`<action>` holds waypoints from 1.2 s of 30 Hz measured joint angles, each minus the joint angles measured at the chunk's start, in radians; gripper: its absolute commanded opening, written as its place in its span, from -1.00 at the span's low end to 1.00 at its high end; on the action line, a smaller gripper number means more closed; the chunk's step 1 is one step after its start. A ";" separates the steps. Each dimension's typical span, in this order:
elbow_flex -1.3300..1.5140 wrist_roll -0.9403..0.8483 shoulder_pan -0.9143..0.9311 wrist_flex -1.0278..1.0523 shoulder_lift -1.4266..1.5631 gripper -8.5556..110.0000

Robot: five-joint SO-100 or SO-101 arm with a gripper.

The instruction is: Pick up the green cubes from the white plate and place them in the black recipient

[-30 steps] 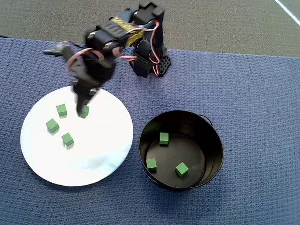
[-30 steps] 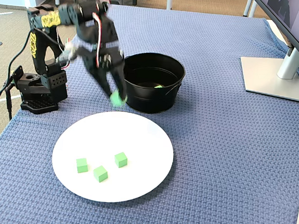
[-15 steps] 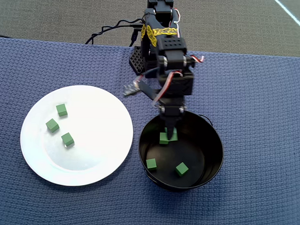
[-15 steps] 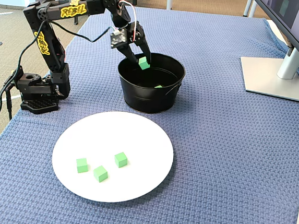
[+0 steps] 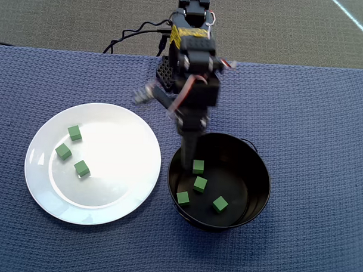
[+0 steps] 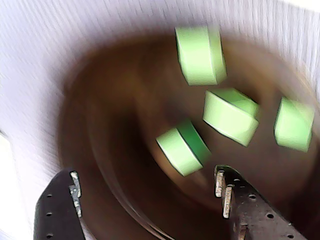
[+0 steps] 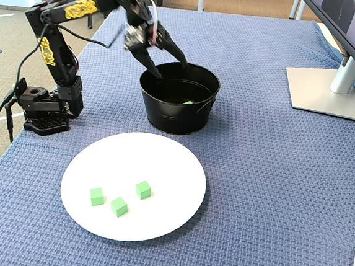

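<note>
The white plate (image 5: 120, 169) (image 7: 162, 169) carries three green cubes (image 5: 75, 133) (image 5: 63, 151) (image 5: 81, 168), grouped at its left in the overhead view and toward its front (image 7: 119, 206) in the fixed view. Several more green cubes (image 5: 200, 184) (image 6: 230, 115) lie on the floor of the black recipient (image 5: 259, 162) (image 7: 179, 117) (image 6: 115, 115). My gripper (image 5: 189, 151) (image 7: 172, 70) (image 6: 147, 192) hangs over the recipient's rim on the plate side. It is open, and nothing is between its fingers (image 6: 62, 205). The wrist view is blurred.
The arm's base (image 7: 46, 106) stands behind the plate on the blue woven mat (image 7: 273, 179). A monitor stand (image 7: 327, 90) sits at the far right of the fixed view. The mat's back edge (image 5: 291, 65) runs behind the base.
The gripper carried a green cube from the plate across to the black recipient and let it go. The cube now lies inside, and the jaws stand wide apart.
</note>
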 measured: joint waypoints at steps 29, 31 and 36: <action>-0.267 0.215 0.713 0.012 -0.591 -0.86; -0.308 0.235 0.713 0.020 -0.650 -0.82; -0.390 0.245 0.715 0.029 -0.759 -0.75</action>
